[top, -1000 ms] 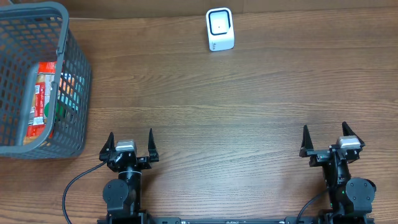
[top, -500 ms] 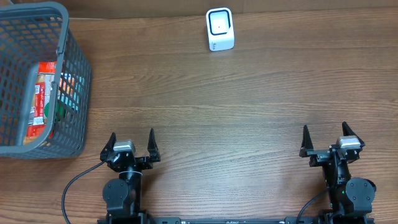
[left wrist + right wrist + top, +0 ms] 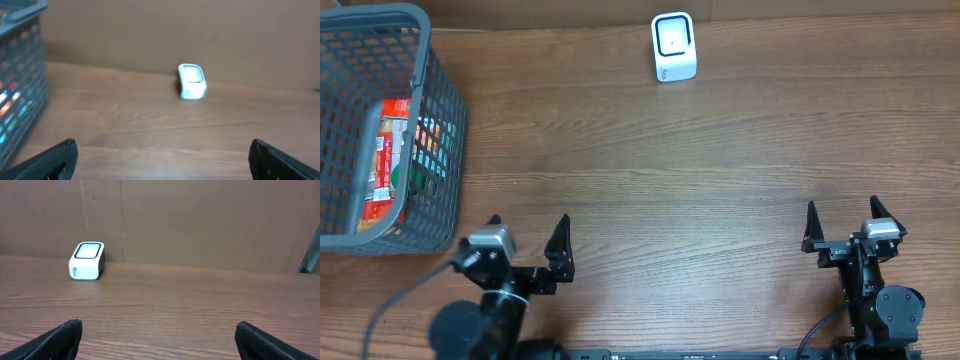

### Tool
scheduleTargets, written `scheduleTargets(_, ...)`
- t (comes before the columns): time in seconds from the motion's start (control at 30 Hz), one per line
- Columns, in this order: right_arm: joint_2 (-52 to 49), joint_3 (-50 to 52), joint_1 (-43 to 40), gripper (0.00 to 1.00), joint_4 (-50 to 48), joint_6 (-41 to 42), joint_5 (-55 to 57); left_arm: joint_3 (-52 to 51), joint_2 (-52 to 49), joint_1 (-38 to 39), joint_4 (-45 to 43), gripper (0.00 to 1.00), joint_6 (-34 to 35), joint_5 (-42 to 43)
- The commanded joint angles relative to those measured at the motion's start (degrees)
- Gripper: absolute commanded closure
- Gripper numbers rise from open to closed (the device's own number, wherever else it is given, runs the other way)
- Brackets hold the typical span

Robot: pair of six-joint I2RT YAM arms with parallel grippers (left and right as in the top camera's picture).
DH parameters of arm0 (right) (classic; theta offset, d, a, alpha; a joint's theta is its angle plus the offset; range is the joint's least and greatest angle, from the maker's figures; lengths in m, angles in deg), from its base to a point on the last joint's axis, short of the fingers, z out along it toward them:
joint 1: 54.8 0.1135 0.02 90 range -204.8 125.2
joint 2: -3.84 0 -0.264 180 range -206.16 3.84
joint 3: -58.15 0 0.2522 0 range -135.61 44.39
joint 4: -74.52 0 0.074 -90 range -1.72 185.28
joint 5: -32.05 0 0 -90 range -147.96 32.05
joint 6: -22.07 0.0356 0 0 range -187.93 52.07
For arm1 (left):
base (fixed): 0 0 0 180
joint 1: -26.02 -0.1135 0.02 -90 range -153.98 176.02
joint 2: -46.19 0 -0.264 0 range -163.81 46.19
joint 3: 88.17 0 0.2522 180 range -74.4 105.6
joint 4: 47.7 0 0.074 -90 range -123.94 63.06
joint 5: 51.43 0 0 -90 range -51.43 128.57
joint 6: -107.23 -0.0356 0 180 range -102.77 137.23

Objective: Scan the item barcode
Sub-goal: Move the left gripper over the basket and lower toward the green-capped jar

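A white barcode scanner stands at the back of the wooden table, also seen in the left wrist view and the right wrist view. Red and orange packaged items lie inside a grey mesh basket at the far left. My left gripper hovers near the front edge, just right of the basket's near corner, open and empty. At the front right, well away from everything, my right gripper is also open with nothing between its fingers.
The basket's wall fills the left edge of the left wrist view. A brown cardboard backdrop rises behind the table. Bare wood lies between the grippers and the scanner.
My left arm has swung left toward the basket and turned slightly; its wrist view is blurred by motion. The right arm has not moved.
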Motion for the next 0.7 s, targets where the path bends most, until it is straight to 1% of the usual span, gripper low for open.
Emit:
scheduleTargets(0.0, 0.6, 0.6, -0.2, 0.0, -0.1, -0.2, -0.1, 13.8, -12.1, 0.3, 6.5, 0.0, 0.7, 8.5)
scheduleTargets(0.07, 0.6, 0.6, -0.2, 0.0, -0.1, -0.2, -0.1, 25.5, -21.4, 0.3, 15.4, 0.0, -1.5, 11.4)
scheduleTargets(0.2, 0.6, 0.6, -0.2, 0.0, -0.1, -0.2, -0.1, 48.3, -38.6, 0.3, 32.9, 0.0, -7.3, 12.0)
scheduleTargets(0.3, 0.6, 0.6, -0.2, 0.0, -0.1, -0.2, -0.1, 61.9, -49.1, 0.3, 40.4, 0.0, -9.9, 12.0)
scheduleTargets(0.37, 0.6, 0.6, -0.2, 0.0, -0.1, -0.2, -0.1, 67.7, -54.4, 0.3, 41.7, 0.0, -11.2, 12.0)
scheduleTargets(0.47, 0.6, 0.6, -0.2, 0.0, -0.1, -0.2, -0.1, 71.2, -60.0, 0.3, 40.7, 0.0, -13.4, 12.0)
scheduleTargets(0.5, 0.6, 0.6, -0.2, 0.0, -0.1, -0.2, -0.1, 71.5, -61.6, 0.3, 39.7, 0.0, -13.5, 12.0)
scheduleTargets(0.57, 0.6, 0.6, -0.2, 0.0, -0.1, -0.2, -0.1, 71.6, -64.0, 0.2, 37.4, 0.0, -11.2, 11.8)
scheduleTargets(0.67, 0.6, 0.6, -0.2, 0.0, -0.1, -0.2, -0.1, 71.6, -66.2, -1.1, 32.8, 0.17, -3.1, 8.2)
